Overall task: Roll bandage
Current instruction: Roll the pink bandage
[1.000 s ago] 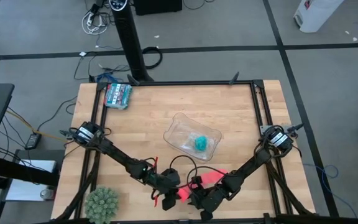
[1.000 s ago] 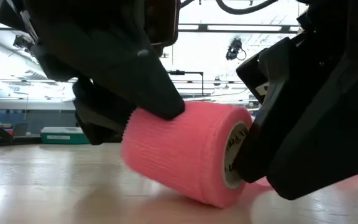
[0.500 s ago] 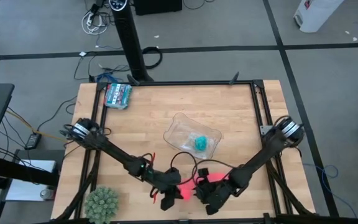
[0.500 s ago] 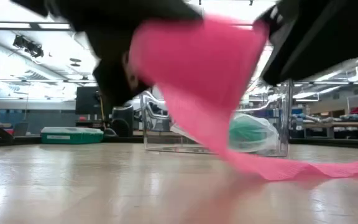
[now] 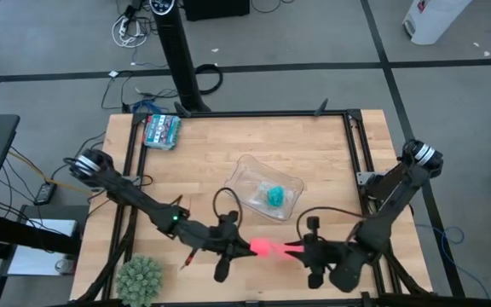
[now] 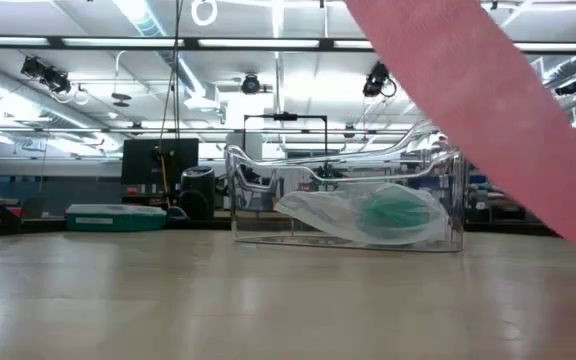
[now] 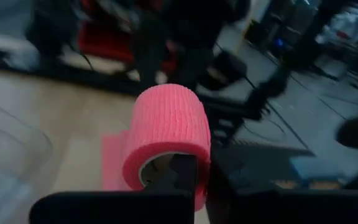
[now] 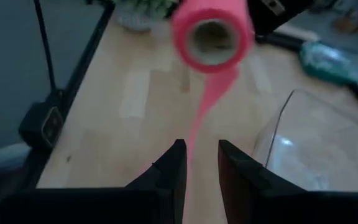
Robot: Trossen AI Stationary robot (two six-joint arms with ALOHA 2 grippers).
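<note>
Looking straight down, the high view shows both arms meeting near the table's (image 5: 331,162) front edge, with one bandage (image 5: 261,248) stretched between them: its roll sits at the left gripper (image 5: 239,246) and a thin pink strip runs across to the right gripper (image 5: 307,252). That view is too distant to show how either set of fingers stands.

The left wrist view fills this in: the roll (image 7: 166,134) stands on end against that gripper's dark finger (image 7: 182,177), clamped at its core rim, so the left claw is closed on the bandage. The right wrist view looks down the strip (image 8: 199,118) to the roll's hollow core (image 8: 211,37), raised above the wood; the strip passes down between the two dark fingers (image 8: 169,171), which stand a little apart, and whether they pinch it cannot be told.

The low view shows neither gripper, only a broad pink band (image 6: 488,110) slanting across the upper right, lifted off the tabletop.

Counted: two arms, one pink bandage, one clear plastic tray (image 5: 244,175) mid-table holding one teal roll (image 5: 274,195), one teal packet (image 5: 161,130) at the far left corner, and one spiky green ball (image 5: 139,278) at the near left corner.
</note>
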